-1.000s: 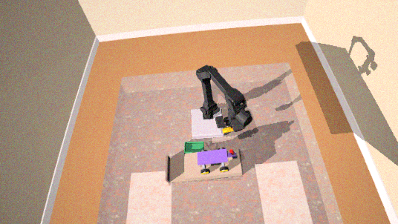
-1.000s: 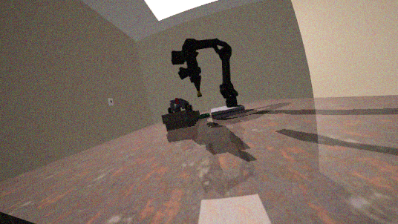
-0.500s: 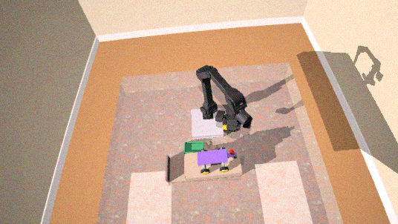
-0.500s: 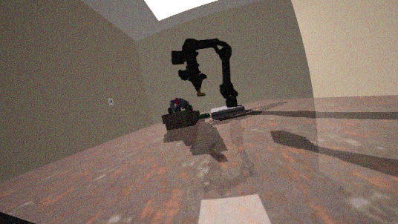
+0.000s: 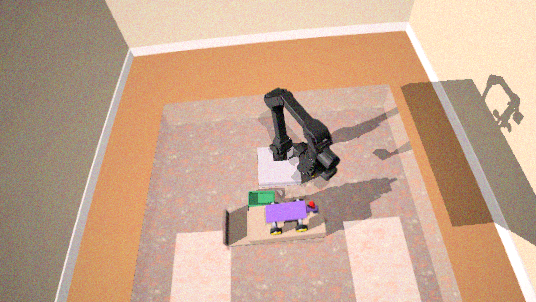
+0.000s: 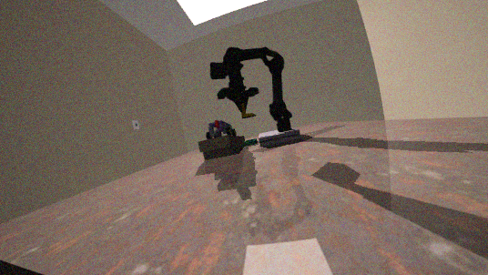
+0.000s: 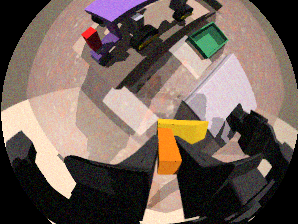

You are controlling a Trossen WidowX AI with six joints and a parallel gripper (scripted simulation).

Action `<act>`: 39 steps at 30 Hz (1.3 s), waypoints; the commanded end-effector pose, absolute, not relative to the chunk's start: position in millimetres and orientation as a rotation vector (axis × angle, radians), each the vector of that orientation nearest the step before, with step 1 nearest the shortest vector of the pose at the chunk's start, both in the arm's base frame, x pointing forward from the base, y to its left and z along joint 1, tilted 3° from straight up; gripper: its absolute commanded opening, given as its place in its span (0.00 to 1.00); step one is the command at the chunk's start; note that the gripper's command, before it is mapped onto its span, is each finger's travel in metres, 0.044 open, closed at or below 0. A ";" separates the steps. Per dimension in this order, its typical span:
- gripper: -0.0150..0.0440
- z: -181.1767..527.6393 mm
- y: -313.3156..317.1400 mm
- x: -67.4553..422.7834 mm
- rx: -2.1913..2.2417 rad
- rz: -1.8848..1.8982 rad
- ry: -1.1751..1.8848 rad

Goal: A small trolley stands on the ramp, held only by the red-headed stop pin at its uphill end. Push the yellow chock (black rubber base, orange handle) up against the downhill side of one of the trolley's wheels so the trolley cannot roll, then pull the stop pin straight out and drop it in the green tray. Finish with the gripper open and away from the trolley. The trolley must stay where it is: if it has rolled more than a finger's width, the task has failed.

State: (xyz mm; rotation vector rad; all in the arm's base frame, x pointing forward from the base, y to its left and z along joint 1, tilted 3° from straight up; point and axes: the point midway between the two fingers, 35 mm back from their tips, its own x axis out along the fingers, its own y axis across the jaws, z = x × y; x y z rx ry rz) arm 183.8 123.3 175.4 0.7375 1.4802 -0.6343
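Note:
My gripper (image 6: 243, 107) (image 7: 165, 139) is shut on the orange handle of the chock (image 6: 248, 116) (image 7: 187, 130). It holds the chock in the air, off to the robot-base side of the ramp (image 5: 256, 226) (image 6: 223, 148), clear of the trolley. The purple trolley (image 5: 286, 212) (image 7: 117, 8) stands on the ramp. The red-headed stop pin (image 5: 311, 204) (image 6: 217, 123) (image 7: 91, 35) is at the trolley's uphill end, on the right in the top view. The green tray (image 5: 262, 198) (image 7: 208, 41) holds nothing visible. The chock's black rubber base cannot be made out.
The pale base plate (image 5: 272, 172) (image 6: 279, 136) (image 7: 220, 95) of the arm is behind the tray. A dark upright board (image 5: 226, 227) closes the ramp's low left end. The tray sits close beside the ramp's long edge, between it and the base plate.

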 end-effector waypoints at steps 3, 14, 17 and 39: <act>0.25 176.5 123.2 184.3 0.902 -0.802 1.422; 0.25 176.5 123.2 184.3 1.182 -1.089 1.293; 0.25 176.5 123.2 184.3 1.252 -1.161 1.252; 0.25 171.5 80.7 197.5 1.266 -1.179 1.239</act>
